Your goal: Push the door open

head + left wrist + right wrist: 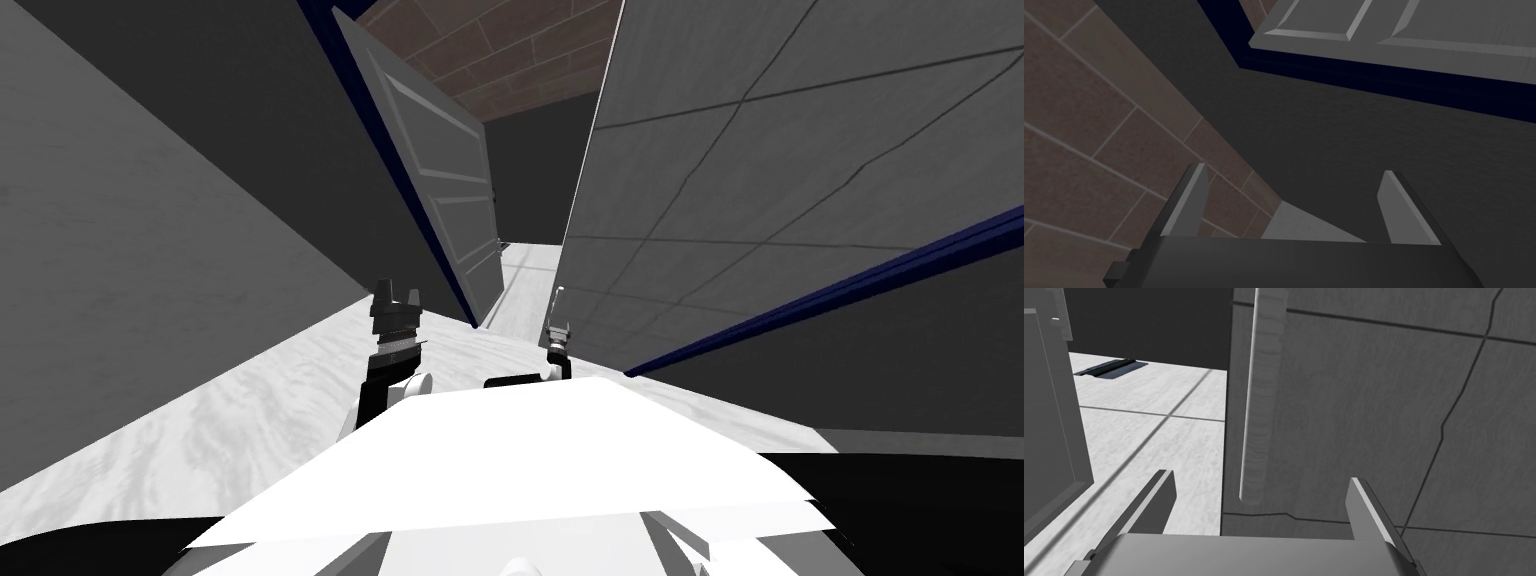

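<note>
The grey panelled door stands partly open ahead, hinged in a dark blue frame, with a gap between its free edge and a second door leaf with dark lines. My left gripper is raised just short of the door's lower part, apart from it. In the left wrist view the gripper is open and empty, facing a dark wall with the door's panel and blue frame beyond. My right gripper hangs near the second door leaf. It is open with nothing between the fingers, and the door's edge lies off to one side.
A grey door leaf with dark lines stands on my right, with a pale vertical handle on it near the right gripper. A dark grey wall runs along my left. Pale floor continues through the gap, where a dark flat thing lies.
</note>
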Tool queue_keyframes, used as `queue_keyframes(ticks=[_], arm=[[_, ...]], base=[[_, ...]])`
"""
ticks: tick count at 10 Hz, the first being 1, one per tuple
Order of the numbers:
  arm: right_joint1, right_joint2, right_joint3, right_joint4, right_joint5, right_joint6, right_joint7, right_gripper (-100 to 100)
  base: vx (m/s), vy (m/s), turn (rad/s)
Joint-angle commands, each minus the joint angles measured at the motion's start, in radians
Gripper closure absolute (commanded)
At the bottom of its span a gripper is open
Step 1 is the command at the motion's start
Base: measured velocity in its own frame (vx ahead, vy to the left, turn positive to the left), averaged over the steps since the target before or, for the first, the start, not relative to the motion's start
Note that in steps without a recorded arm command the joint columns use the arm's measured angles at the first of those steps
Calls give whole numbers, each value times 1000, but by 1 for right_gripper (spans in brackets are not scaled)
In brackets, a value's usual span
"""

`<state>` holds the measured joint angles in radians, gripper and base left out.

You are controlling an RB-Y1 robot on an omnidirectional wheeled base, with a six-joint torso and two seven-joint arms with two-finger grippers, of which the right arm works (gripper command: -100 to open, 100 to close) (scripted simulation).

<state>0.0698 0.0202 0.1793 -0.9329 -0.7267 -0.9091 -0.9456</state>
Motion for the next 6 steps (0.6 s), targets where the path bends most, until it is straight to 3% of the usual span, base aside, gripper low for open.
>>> queue_keyframes(ticks=[1,2,3,4,6], arm=[[-7,13,4,28,-16,-11,-24,-100],[-13,23,8,51,-27,-19,-42,-100],[-8,18,7,39,-19,-17,-30,-100],[-9,-12,6,44,-22,-20,-37,-100],[-10,-39,3,48,-24,-20,-42,-100]], base=[[72,-72,94],[71,-84,106],[30,-40,25],[76,-32,17],[168,-47,23]])
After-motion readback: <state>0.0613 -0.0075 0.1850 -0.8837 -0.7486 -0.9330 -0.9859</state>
